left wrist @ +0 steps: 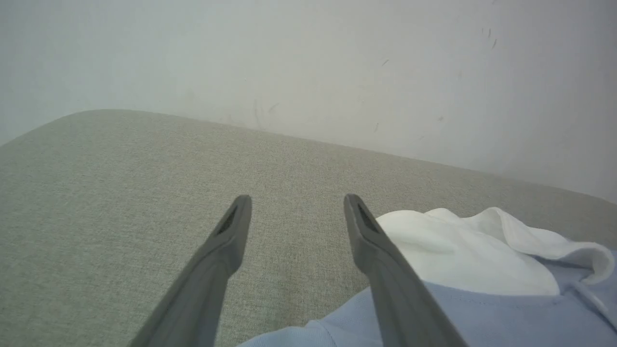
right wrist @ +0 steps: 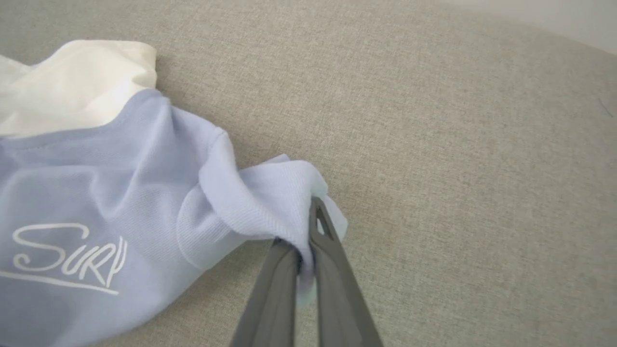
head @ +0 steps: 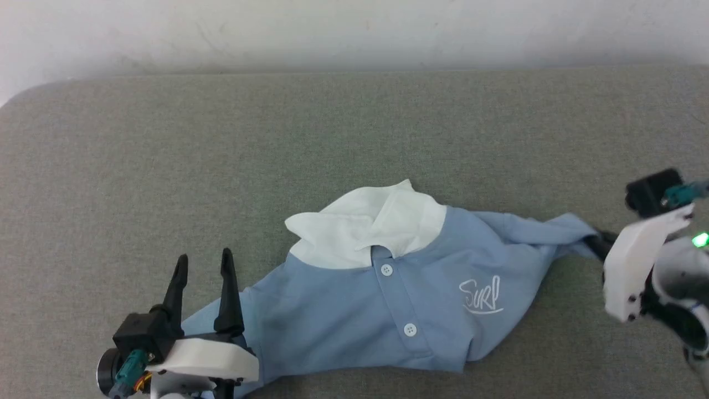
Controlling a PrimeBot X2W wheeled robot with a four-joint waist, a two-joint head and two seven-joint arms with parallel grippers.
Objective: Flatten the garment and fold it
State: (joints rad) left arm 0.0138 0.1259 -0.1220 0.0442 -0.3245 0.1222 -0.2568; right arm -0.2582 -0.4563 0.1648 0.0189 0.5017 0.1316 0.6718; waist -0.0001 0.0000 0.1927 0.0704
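Garment [head: 354,310] lay crumpled on the grey woven surface [head: 166,138], its white collar [head: 365,224] bunched above the buttoned placket and its "Surf" logo [head: 481,296] creased. Right gripper [right wrist: 301,231] was clamped on what looked like a sleeve edge at the robot's right. Left gripper [head: 204,256] stood with fingers apart over the opposite end, holding nothing. The knit cloth appeared light, limp and stretchy, so hems, cuffs and shoulder seams seemed the surest holds.

1. The garment [head: 354,310] is lying on the padded surface [head: 166,138], toward its near edge.
2. The left gripper [head: 204,256] is sitting over the garment's left end.
3. The right gripper [head: 599,243] is gripping its right tip.
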